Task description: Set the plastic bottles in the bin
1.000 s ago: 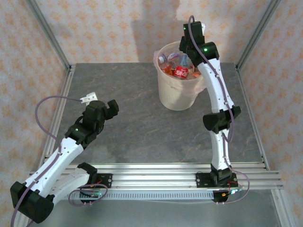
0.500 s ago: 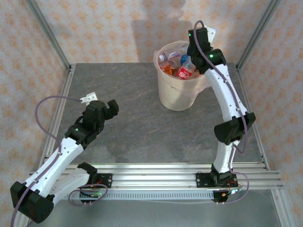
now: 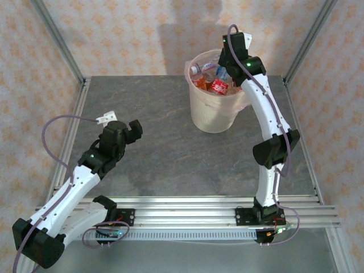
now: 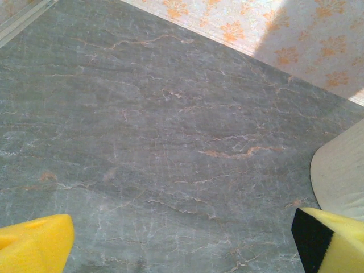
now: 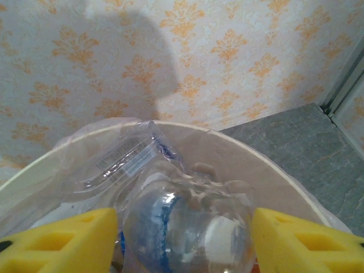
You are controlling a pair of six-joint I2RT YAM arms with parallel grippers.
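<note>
Grey stone-look surface [image 3: 170, 153], patterned walls [image 3: 142, 34]. My right gripper [image 5: 183, 242] hangs parted over the bin [image 3: 210, 119], with a clear bottle [image 5: 193, 210] between its fingers, apparently not pinched. My left gripper [image 4: 182, 244] is spread wide and empty above the surface. All the plastic bottles [image 3: 213, 82] I see lie in the bin, so I judge the task nearly done.

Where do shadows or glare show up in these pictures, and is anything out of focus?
Top external: a soft grey shadow on the back wall behind the bin. Left wrist: a bright patch on the wallpaper, upper right; the table is sharp. Right wrist: a broad shadow on the wall, and the clear bottle close to the lens looks soft, with white glints.
</note>
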